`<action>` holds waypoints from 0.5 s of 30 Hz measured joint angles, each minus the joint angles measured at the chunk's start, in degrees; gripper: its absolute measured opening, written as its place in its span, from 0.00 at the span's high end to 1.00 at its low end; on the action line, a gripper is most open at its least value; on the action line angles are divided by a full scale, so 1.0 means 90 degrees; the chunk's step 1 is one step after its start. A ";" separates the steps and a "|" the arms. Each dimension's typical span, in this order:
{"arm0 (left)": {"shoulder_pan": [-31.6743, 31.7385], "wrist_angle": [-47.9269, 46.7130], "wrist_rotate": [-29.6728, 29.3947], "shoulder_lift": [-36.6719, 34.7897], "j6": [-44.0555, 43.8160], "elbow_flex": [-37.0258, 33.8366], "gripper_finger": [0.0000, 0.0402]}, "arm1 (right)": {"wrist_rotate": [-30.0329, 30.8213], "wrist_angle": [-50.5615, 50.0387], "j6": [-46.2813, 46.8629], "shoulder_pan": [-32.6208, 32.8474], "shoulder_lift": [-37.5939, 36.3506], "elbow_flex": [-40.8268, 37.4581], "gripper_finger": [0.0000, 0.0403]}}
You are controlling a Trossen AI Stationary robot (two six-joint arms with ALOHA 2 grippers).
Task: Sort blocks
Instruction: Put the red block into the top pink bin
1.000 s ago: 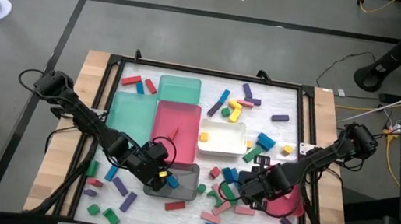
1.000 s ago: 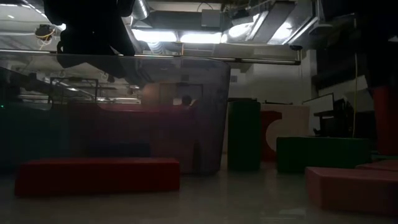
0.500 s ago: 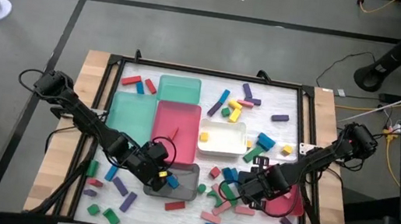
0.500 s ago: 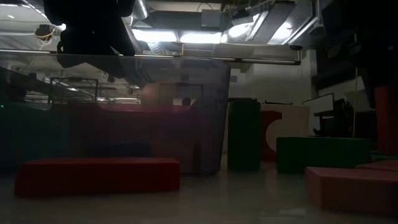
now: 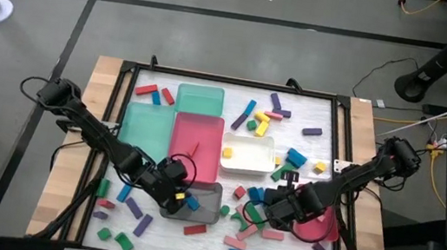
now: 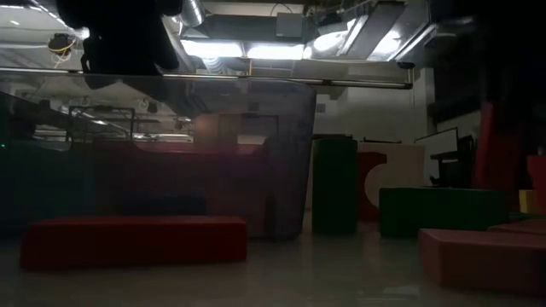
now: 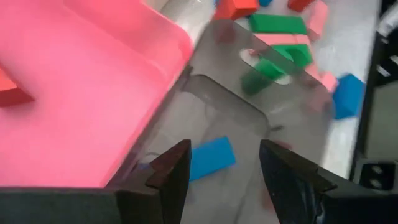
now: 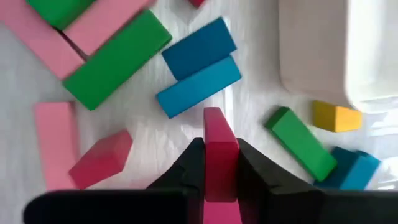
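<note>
Right gripper (image 8: 219,163) is clamped on a small pink-red bar block (image 8: 219,144) at the table's 5 o'clock, so next it probably needs lifting toward the glossy pink-red tray (image 5: 196,143), while the left gripper (image 7: 217,163) hangs released over the smoky grey tray (image 7: 249,130).

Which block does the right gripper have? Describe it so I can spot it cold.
Start at the white tray mid-table; the right gripper hangs just in front of it, over the scattered blocks. Shut between its fingers is a pink-red bar, standing on end. It is the only block off the table; the two blue bars ahead lie flat.
</note>
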 joint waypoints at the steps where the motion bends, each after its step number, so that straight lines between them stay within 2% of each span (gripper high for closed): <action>1: 0.0001 -0.0012 0.0085 -0.0070 0.0026 0.0000 0.55 | 0.0000 -0.0107 -0.0053 0.0000 0.0000 0.0148 0.87; 6: -0.0002 -0.0061 0.0617 -0.0641 0.0021 0.0002 0.55 | 0.0364 -0.0219 -0.0607 0.0000 0.0000 0.0863 0.85; 10: -0.0017 -0.0428 0.1250 -0.1237 -0.0178 0.0002 0.55 | 0.1055 0.0007 -0.1210 0.0000 0.0000 0.1340 0.86; 13: -0.0120 -0.0802 0.1750 -0.1655 -0.0509 0.0002 0.55 | 0.1711 0.0584 -0.1781 -0.0030 -0.0002 0.1522 0.85; 15: -0.0245 -0.1084 0.2069 -0.1900 -0.0731 0.0002 0.55 | 0.1843 0.1164 -0.2241 -0.0138 -0.0002 0.1534 0.84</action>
